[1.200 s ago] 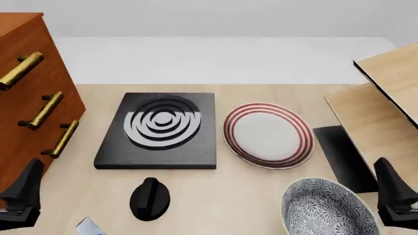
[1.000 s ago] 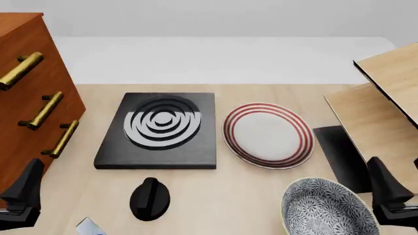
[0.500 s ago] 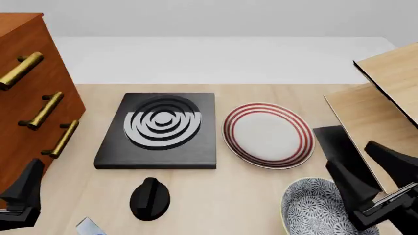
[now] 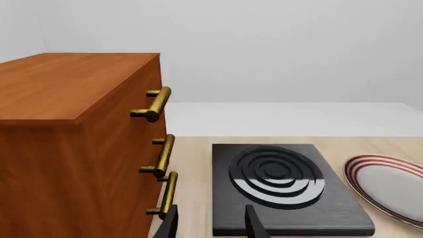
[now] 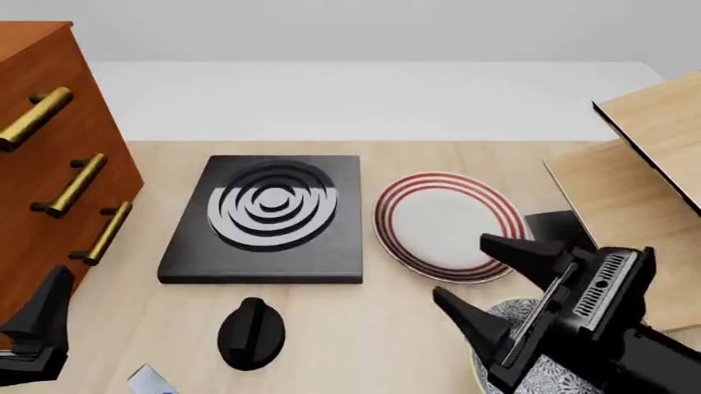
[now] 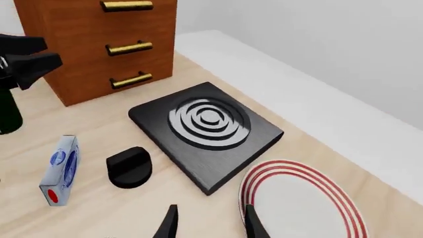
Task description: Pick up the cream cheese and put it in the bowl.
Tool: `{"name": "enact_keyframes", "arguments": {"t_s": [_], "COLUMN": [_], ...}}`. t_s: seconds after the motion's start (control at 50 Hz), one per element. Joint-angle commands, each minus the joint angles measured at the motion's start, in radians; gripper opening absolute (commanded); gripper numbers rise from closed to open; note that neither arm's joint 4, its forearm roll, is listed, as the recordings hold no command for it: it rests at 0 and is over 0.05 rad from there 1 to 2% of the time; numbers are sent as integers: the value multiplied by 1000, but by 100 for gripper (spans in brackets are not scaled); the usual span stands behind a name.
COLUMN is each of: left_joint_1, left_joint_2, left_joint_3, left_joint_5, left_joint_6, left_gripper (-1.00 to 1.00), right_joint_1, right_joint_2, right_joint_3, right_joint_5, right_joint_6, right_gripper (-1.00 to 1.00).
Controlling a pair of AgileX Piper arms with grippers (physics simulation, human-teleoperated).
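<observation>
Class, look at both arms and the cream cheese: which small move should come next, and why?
Probably swing the right gripper, open and empty above the bowl, leftward toward the cream cheese, which lies on the table beside the black knob, ungrasped.

The pale wooden table (image 5: 383, 328) carries a brown drawer chest (image 5: 44, 148), a black burner slab (image 5: 268, 217), a knob (image 5: 251, 332), a red-ringed plate (image 5: 444, 223), the bowl (image 5: 515, 316) (mostly hidden) and the cream cheese (image 6: 59, 168).

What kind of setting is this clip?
Likely a simulated kitchen tabletop: a black stove burner with its knob, a red-ringed plate, and a wooden drawer cabinet beside them.
</observation>
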Motion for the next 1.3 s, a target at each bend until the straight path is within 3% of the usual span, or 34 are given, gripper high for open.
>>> {"name": "enact_keyframes", "arguments": {"t_s": [0.02, 0.26, 0.52, 0.7, 1.06, 1.3], "left_joint_1": [0, 0, 0, 0, 0, 0], "left_joint_2": [0, 0, 0, 0, 0, 0], "left_joint_3": [0, 0, 0, 0, 0, 0], "left_joint_5": [0, 0, 0, 0, 0, 0], "left_joint_6": [0, 0, 0, 0, 0, 0], "left_gripper": [100, 100, 100, 100, 100, 100], "right_joint_1": [152, 282, 398, 480, 595, 591], "right_joint_2": [260, 492, 674, 767, 882, 955], "right_joint_3": [-63, -168, -286, -364, -473, -486], "right_joint_5": [-134, -213, -227, -217, -195, -227], "right_joint_6": [-8, 7, 24, 70, 128, 149], "right_gripper": [100, 100, 100, 100, 100, 100]}}
